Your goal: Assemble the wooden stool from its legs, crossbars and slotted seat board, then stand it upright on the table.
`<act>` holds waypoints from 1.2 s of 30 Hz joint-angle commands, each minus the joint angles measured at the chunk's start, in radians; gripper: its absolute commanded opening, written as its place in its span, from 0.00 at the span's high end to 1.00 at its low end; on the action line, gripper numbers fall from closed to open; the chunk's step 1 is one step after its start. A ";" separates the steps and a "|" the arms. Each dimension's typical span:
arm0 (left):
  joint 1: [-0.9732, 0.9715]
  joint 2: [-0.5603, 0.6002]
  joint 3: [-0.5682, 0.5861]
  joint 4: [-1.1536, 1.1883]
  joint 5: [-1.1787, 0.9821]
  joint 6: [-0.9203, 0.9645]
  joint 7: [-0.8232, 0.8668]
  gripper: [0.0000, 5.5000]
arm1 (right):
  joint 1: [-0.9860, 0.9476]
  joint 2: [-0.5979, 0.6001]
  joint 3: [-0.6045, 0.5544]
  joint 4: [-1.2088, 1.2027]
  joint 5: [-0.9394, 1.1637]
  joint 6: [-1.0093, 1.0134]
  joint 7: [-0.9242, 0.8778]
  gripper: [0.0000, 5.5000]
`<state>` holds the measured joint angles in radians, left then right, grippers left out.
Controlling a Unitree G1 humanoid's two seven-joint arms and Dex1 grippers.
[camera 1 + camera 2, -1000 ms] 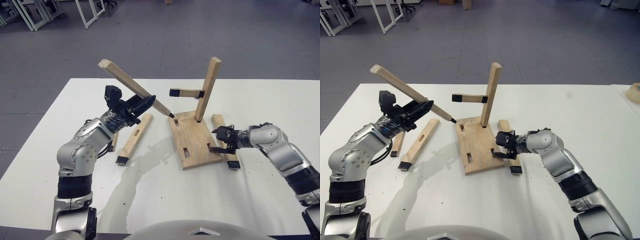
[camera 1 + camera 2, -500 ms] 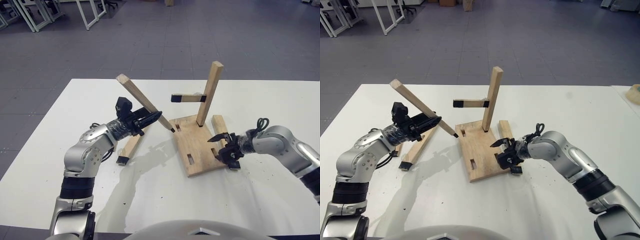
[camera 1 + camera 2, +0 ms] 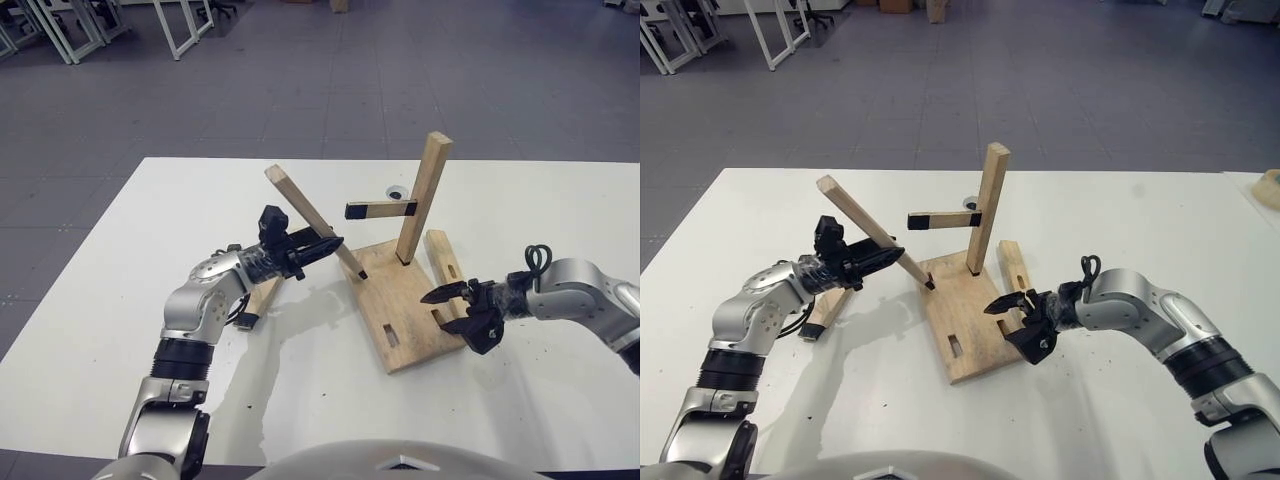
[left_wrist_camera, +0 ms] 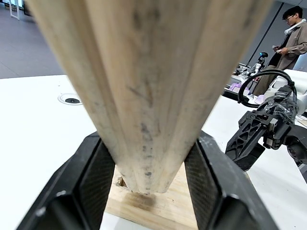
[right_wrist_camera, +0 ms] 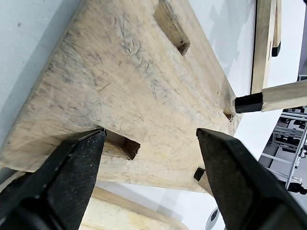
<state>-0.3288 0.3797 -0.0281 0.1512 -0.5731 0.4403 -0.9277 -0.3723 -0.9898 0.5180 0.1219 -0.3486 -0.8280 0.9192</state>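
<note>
Left eye view of a white table (image 3: 110,300) holding parts of a pale, unfinished wooden stool. A flat rectangular seat board (image 3: 410,310), its grain scuffed and cut with small rectangular slots, lies near the table's middle. One square-section upright leg (image 3: 421,200) stands in a slot at the board's far edge. A short crossbar (image 3: 380,210) with a black tip juts sideways from it toward the robot's left.

The left gripper (image 3: 322,244) is clamped on a second leg (image 3: 298,203), its black padded fingers (image 4: 93,184) pressing two opposite faces. This leg leans steeply, upper end toward the left, and its dark lower tip meets the board at the far left corner slot.

The right gripper (image 3: 437,309) hangs at the board's right edge with its fingers spread apart, one on each side of an edge slot, holding nothing.

A slotted bar (image 3: 444,262) lies flat just beside the board on the right. Another bar (image 3: 262,297), with a black end cap, lies on the left, partly behind the left arm. A small round hole (image 3: 396,189) sits in the tabletop behind the crossbar.
</note>
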 commanded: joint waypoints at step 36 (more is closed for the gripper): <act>-0.177 0.105 -0.224 0.248 0.291 -0.024 -0.234 0.63 | 0.114 -0.027 -0.099 -0.133 0.063 0.211 0.037 0.37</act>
<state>-0.5631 0.4744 -0.2022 0.3694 -0.3402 0.3655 -1.1643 -0.2745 -0.9894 0.4377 0.0150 -0.2886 -0.6435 0.9230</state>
